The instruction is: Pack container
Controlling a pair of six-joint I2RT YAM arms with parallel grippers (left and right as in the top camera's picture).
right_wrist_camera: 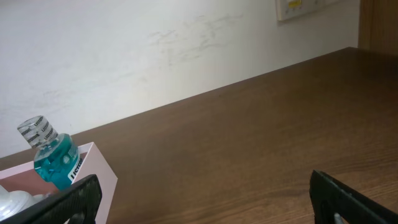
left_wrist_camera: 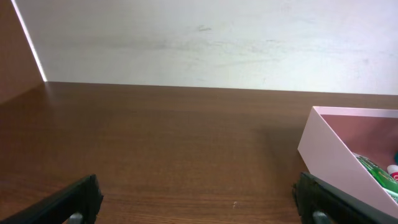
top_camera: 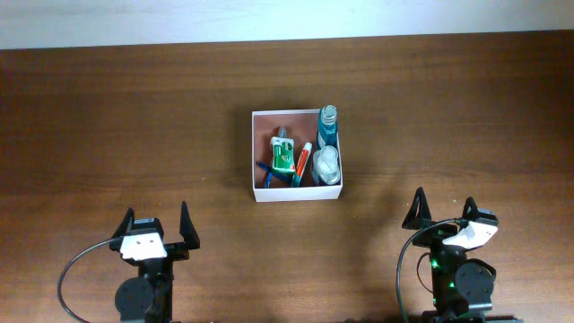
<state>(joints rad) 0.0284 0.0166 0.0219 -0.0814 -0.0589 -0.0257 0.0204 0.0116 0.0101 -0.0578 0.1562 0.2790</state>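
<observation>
The container (top_camera: pixel 256 152), a shallow white-walled box with a pinkish inside, sits at the middle of the table. Inside lie a green tube (top_camera: pixel 284 156), a small red-and-white tube (top_camera: pixel 304 161), a blue toothbrush (top_camera: pixel 269 170), a blue liquid bottle (top_camera: pixel 328 126) and a clear bottle (top_camera: pixel 327 164). My left gripper (top_camera: pixel 156 224) stands open near the front left, nothing between its fingers. My right gripper (top_camera: pixel 441 212) is open at the front right, also empty. The left wrist view catches the container's corner (left_wrist_camera: pixel 329 149); the right wrist view shows the blue bottle (right_wrist_camera: pixel 53 155) over the container wall (right_wrist_camera: pixel 99 174).
Bare brown wooden tabletop (top_camera: pixel 117 117) surrounds the container on all sides. A pale wall (left_wrist_camera: pixel 205 43) runs along the table's far edge. A light switch plate (right_wrist_camera: pixel 301 7) is on the wall at the right.
</observation>
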